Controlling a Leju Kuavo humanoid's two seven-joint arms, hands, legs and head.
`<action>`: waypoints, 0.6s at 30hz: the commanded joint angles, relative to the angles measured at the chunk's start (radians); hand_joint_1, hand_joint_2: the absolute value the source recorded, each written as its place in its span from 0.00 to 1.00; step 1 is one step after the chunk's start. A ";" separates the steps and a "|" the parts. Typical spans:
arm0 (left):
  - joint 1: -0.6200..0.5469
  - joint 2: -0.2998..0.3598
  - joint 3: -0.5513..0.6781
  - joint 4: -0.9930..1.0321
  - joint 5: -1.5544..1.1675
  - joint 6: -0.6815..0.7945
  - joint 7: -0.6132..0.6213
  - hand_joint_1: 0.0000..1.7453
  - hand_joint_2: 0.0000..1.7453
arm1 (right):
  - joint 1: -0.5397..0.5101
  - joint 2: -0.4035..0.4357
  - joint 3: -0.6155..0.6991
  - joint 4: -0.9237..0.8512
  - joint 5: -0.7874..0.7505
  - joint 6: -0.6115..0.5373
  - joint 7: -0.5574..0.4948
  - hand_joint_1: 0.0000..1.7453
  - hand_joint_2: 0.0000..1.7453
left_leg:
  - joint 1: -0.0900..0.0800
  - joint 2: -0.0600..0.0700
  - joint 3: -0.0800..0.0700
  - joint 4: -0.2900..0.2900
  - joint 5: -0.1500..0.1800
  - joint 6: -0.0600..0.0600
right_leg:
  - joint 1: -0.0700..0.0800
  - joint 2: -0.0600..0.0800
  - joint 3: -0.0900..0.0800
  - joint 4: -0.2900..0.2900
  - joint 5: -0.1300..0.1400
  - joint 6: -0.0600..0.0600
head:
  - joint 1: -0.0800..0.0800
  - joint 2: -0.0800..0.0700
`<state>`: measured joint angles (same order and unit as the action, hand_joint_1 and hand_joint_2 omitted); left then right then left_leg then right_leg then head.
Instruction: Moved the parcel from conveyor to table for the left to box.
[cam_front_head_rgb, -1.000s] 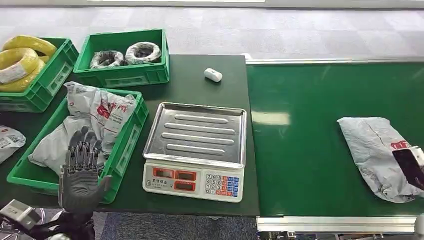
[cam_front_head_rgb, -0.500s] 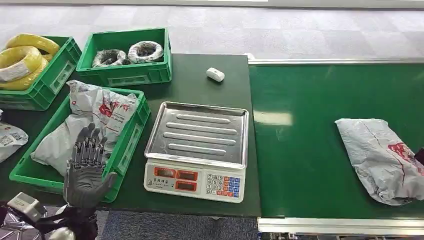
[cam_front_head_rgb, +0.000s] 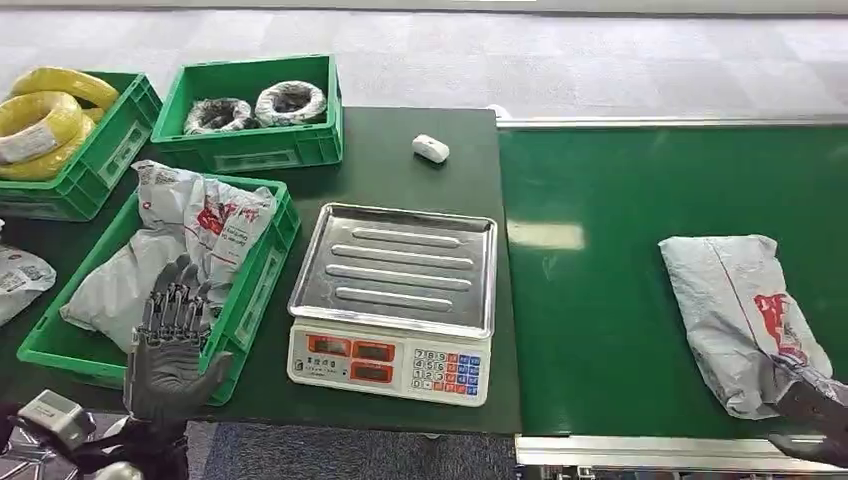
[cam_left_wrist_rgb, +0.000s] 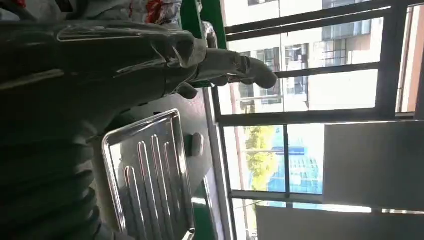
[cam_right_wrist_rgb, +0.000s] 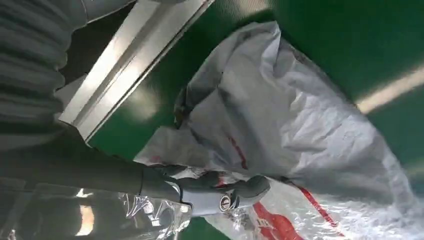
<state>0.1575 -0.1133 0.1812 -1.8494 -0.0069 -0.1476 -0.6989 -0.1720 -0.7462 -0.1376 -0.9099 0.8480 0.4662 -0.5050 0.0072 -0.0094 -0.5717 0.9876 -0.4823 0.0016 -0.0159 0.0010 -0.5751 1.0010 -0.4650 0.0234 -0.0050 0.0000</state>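
Parcel (cam_front_head_rgb: 738, 315) on conveyor (cam_front_head_rgb: 620, 200), bagged parcels (cam_front_head_rgb: 170, 250) in green crate (cam_front_head_rgb: 255, 285)

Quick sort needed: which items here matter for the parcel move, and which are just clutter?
In play: parcel on the conveyor; right hand at its near end; table; left hand; crate of bagged parcels.

Lying about: scale; small white device; crate of dark wire coils; crate of yellow coils.
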 joint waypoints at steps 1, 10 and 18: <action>0.048 0.025 0.001 -0.028 0.001 0.032 0.001 0.00 1.00 | -0.041 -0.056 0.403 -0.166 -0.106 -0.013 0.019 0.00 1.00 | 0.000 0.009 0.003 -0.001 -0.001 -0.001 | 0.000 0.008 0.000 -0.001 0.002 -0.001 | 0.000 0.000; 0.064 0.026 0.003 -0.047 -0.006 0.061 0.001 0.00 1.00 | -0.093 -0.085 0.529 -0.256 -0.195 -0.058 0.057 1.00 1.00 | 0.000 0.003 0.005 -0.001 0.000 0.000 | 0.000 0.003 0.001 -0.001 0.001 -0.001 | -0.001 0.000; 0.045 0.029 0.007 -0.031 0.003 0.063 0.001 0.00 1.00 | -0.082 -0.092 0.558 -0.270 -0.211 -0.091 0.060 1.00 1.00 | 0.000 0.002 0.006 -0.001 0.000 0.000 | 0.000 0.002 0.003 -0.002 0.001 -0.001 | 0.000 0.000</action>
<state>0.2123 -0.0950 0.1797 -1.9078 -0.0072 -0.0870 -0.6989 -0.2235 -0.8526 0.3219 -1.1581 0.6519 0.3979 -0.4494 0.0070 -0.0102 -0.5686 0.9877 -0.4818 0.0019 -0.0163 0.0004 -0.5741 1.0010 -0.4649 0.0234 -0.0053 0.0000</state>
